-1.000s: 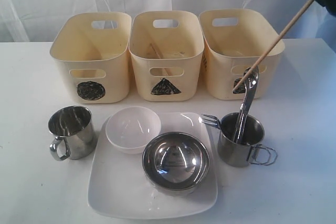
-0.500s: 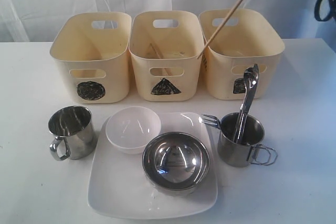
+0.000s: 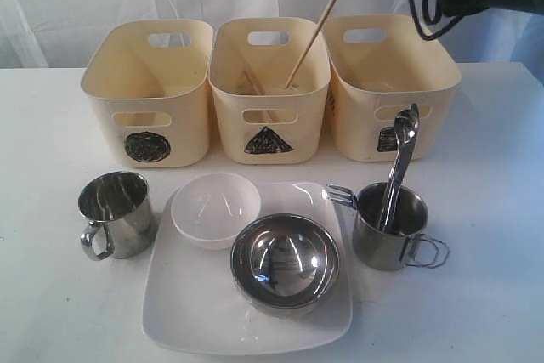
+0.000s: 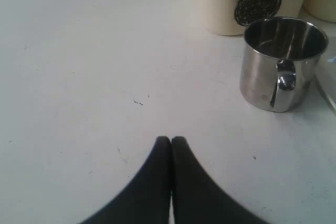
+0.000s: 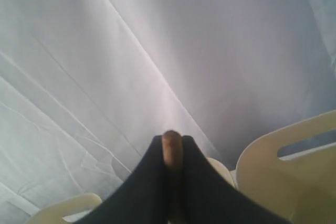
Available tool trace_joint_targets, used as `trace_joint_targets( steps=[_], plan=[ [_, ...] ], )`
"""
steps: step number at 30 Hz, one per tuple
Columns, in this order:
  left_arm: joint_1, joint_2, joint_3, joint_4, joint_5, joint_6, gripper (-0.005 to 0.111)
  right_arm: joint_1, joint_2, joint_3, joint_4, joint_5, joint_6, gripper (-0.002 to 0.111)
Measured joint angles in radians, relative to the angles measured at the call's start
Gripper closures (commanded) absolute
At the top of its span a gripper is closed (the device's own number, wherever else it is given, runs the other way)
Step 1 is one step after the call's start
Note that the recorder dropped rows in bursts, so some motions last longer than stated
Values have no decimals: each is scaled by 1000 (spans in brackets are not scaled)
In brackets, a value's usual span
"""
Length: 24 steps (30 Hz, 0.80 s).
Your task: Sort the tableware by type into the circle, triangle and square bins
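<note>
A wooden chopstick (image 3: 320, 25) is clamped by the right gripper (image 5: 171, 148), tipped into the triangle bin (image 3: 229, 125), seemingly for release; the left gripper (image 4: 170, 142) is closed, empty.

On the plate (image 3: 178, 314): small bowl (image 3: 216, 207) rear left, large bowl (image 3: 285, 261) front right. Left mug (image 3: 115, 214) stands left of the plate; right mug (image 3: 378, 240), holding cutlery (image 3: 399, 167), stands right of it. Behind the plate: left tub (image 3: 189, 121), middle tub (image 3: 228, 121), right tub (image 3: 357, 125), 3 abreast. 1 chopstick (image 3: 319, 27) slants into the middle tub.

White table (image 3: 51, 312) bears three cream bins (image 3: 229, 125) in a rear row. In front, a square white plate (image 3: 187, 312) sits between two steel mugs (image 3: 127, 235).
</note>
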Motion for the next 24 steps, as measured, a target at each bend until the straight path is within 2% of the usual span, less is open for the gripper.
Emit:
trace_joint_targets(
  steps=[6, 8, 12, 14, 20, 24],
  plan=[
    [0, 0, 0, 0, 0, 0, 107, 33, 79, -50, -109, 0, 0, 105],
    [0, 0, 0, 0, 0, 0, 107, 37, 93, -57, -144, 35, 2, 95],
    [0, 0, 0, 0, 0, 0, 107, 39, 96, -65, -168, 125, -10, 64],
    [0, 0, 0, 0, 0, 0, 107, 39, 96, -65, -170, 144, -24, 55],
    [0, 0, 0, 0, 0, 0, 107, 39, 94, -65, -172, 194, -35, 56],
    [0, 0, 0, 0, 0, 0, 107, 39, 63, -65, -181, 271, -56, 71]
  ],
)
